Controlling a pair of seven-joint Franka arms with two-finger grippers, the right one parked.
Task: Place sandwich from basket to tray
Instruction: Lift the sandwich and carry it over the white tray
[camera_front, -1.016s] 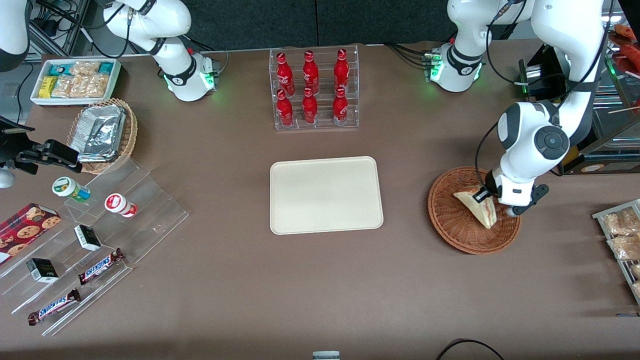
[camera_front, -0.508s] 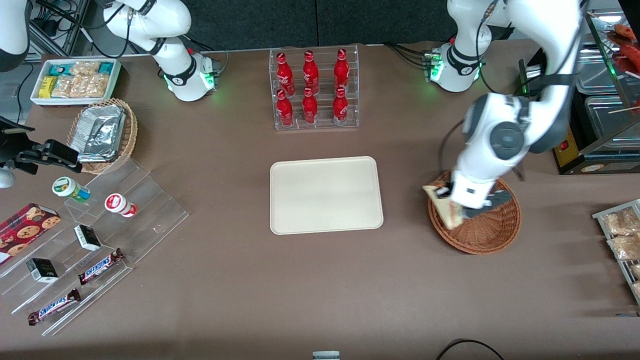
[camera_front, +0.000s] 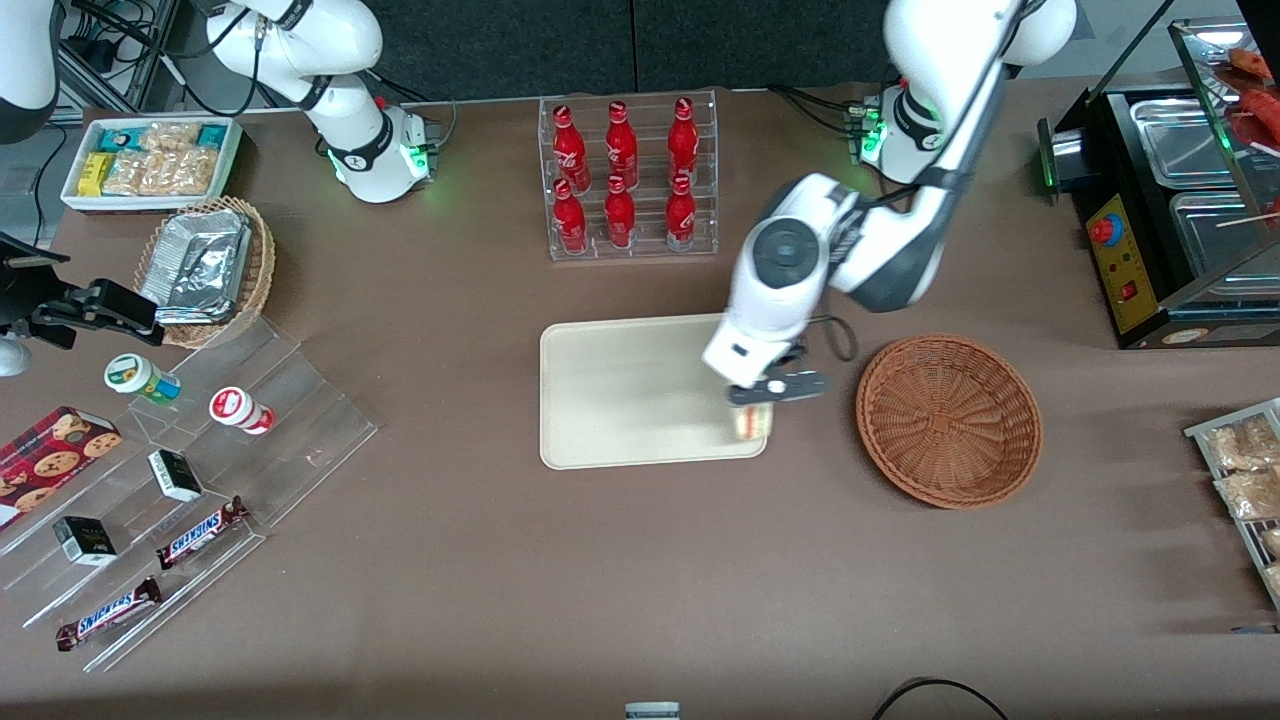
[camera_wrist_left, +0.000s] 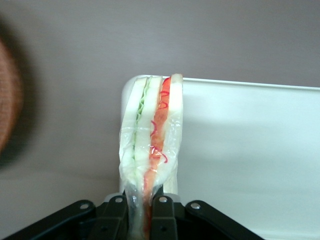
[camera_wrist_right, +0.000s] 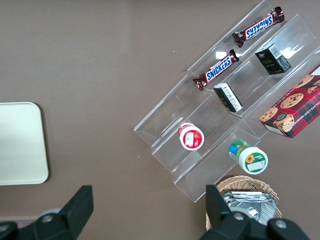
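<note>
- Hanging over the tray's corner nearest the basket, just right of centre in the front view, the left arm's black two-finger gripper (camera_front: 758, 400) has its jaws pinched narrow on the small triangular sandwich wedge of pale bread in clear film (camera_wrist_left: 150, 150).
- The sandwich (camera_front: 752, 422) is off the table, held by one end, with its red-orange and green filling layers running away from the fingers (camera_wrist_left: 162, 210).
- The flat cream-coloured rectangular tray with rounded corners (camera_front: 620, 390) lies at the centre of the front view with nothing on it; the wedge hangs right over its rim.
- The round reddish-brown woven wicker basket (camera_front: 948, 420), at centre right, holds nothing now.
- Risk: letting go here would likely drop the wedge on the rim, so it tips onto the brown table (camera_front: 500, 580).
- Risk: the grip is on slippery film at one end only, so the soft bread may sag or slide out during a quick move.
</note>
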